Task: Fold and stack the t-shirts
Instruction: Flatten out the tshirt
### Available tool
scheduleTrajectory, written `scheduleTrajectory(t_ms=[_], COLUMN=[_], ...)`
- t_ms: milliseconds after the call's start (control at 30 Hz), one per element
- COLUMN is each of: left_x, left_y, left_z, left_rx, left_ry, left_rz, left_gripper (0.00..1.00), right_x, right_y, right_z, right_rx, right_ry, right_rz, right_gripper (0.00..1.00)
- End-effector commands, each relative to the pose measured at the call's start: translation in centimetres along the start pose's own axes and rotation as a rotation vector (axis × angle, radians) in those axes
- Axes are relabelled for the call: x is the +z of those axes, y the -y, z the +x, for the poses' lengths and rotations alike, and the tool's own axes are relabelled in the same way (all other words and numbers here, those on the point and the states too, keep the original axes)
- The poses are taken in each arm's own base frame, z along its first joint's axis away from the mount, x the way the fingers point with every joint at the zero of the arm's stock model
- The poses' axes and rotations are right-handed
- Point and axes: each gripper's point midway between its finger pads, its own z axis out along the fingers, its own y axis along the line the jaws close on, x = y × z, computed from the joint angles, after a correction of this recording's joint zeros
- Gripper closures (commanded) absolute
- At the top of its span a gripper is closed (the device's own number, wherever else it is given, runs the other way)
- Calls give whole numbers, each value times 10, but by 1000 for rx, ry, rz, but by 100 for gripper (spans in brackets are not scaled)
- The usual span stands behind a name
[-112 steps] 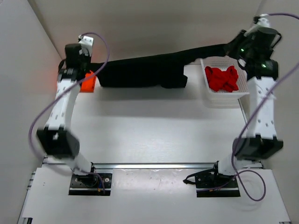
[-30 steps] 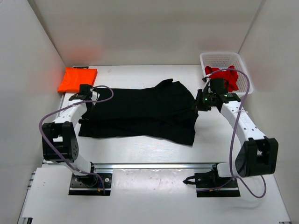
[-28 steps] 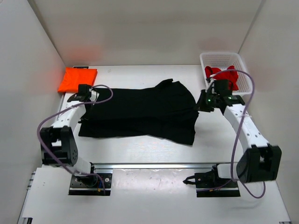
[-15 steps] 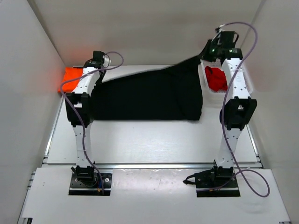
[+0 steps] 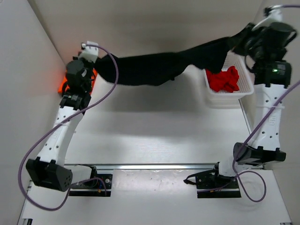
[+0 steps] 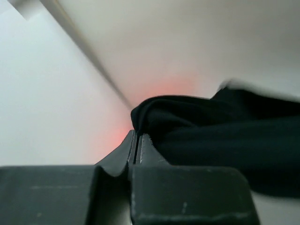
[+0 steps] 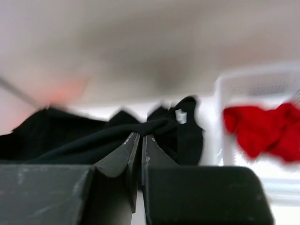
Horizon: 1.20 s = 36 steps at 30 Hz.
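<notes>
The black t-shirt [image 5: 154,68] hangs in the air above the back of the table, stretched as a sagging band between both grippers. My left gripper [image 5: 97,65] is shut on its left end; in the left wrist view the jaws [image 6: 138,136] pinch a fold of black cloth [image 6: 225,140]. My right gripper [image 5: 240,41] is shut on the right end, and the right wrist view shows its tips [image 7: 140,136] clamped on the cloth [image 7: 89,138]. The orange t-shirt [image 5: 61,87] lies at the back left, mostly hidden by the left arm. The red t-shirt [image 5: 224,78] sits crumpled in the basket.
The white mesh basket [image 5: 229,97] stands at the back right, below the right gripper, and shows in the right wrist view as well [image 7: 225,93]. White walls enclose the table on the left, back and right. The arm bases sit on the near rail.
A second ago the black t-shirt lay spread on the table. Both arms have raised it up and back, and its lower edge has now left the table.
</notes>
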Motion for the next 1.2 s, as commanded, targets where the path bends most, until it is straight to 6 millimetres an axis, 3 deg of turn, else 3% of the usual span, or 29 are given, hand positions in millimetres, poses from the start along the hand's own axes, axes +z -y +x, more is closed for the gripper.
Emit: scheduleTrajectory(t_ms=[0,67,100,167,200,233,300,333,400,433,500,567,600,667,833,1167], left_x=[1,-11,-24,-42,-52,-62,-79,-89,-108,-119,-139,-158,-173,-200,-230,-245], left_y=[55,66,73,83,85,82,74,69,65,64,65,66,67,69,68,49], left_z=[135,162,180,202,213,225,239,250,266,276,291,306,315,329,343,363], left_rx=[169,200,222,242,255,260,255,252,283,319,375,422,445,506,549,613], left_ry=[-343,-396,-438,-486,-519,-566,-633,-679,-746,-781,-839,-897,-942,-1020,-1102,-1177], left_rz=[122,163,201,247,263,279,298,320,373,397,460,518,553,656,731,676], left_gripper=[100,100,100,100,100,100,100,100,100,100,100,100,100,100,100,100], right_x=[31,20,14,-16,-33,-43,-81,-90,-112,-119,-133,-145,-154,-164,-196,-230], right_y=[24,40,45,51,52,64,64,58,59,49,46,37,42,39,39,63], right_z=[89,138,148,193,191,225,258,261,303,313,348,367,376,382,401,418], right_rx=[-15,-32,-44,-33,-40,-19,-7,29,76,95,142,209,246,295,322,345], right_ry=[-220,-306,-311,-349,-319,-390,-472,-473,-600,-629,-727,-796,-828,-855,-978,-1124], right_rz=[112,178,216,234,254,290,306,279,275,235,235,196,220,215,271,394], right_gripper=[100,100,100,100,100,100,100,100,100,100,100,100,100,100,100,100])
